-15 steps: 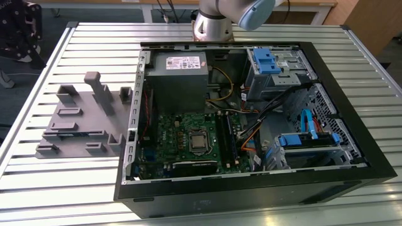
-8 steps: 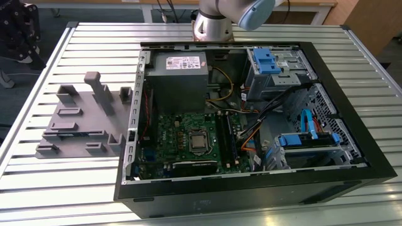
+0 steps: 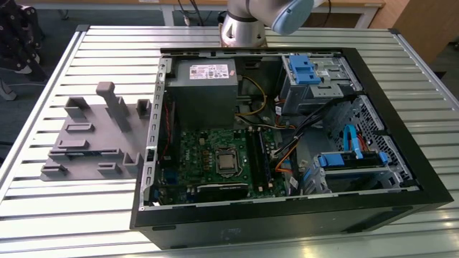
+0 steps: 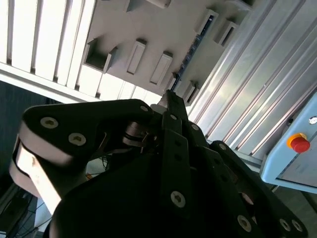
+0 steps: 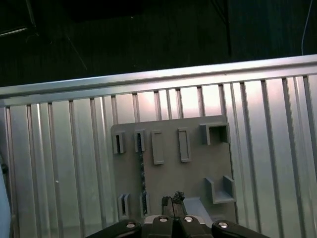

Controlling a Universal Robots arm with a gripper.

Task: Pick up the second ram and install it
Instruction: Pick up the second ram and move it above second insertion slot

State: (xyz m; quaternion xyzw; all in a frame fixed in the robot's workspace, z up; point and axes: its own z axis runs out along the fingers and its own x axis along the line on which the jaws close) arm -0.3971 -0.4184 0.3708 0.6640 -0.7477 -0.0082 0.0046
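Slatted metal makes up the tabletop, and on it we see an open black computer case lying on its side. A grey holder block with upright slots sits beside the case on the exterior view's left, apart from it. Inside the case we make out the green motherboard, the long black slots along its edge and the grey power-supply box. Blue drive brackets stand toward the exterior view's right. Behind the case the robot arm rises from the tabletop and leaves the picture at the top.

We find the second ram in the holder block, standing on its long edge between two pairs of slots. It is near the block's edge closest to the exterior camera. In the first wrist view it shows as a thin dark strip running across the block. In the second wrist view it is a narrow dark line on the same grey surface.

We see the hand up over the holder block, clear of it. Its fingertips are drawn together with nothing between them, and the second wrist view shows them as one narrow column. The ram lies near the fingertips' line but apart from them, untouched. At the edge of the second wrist view we also see a pale box with a red button.
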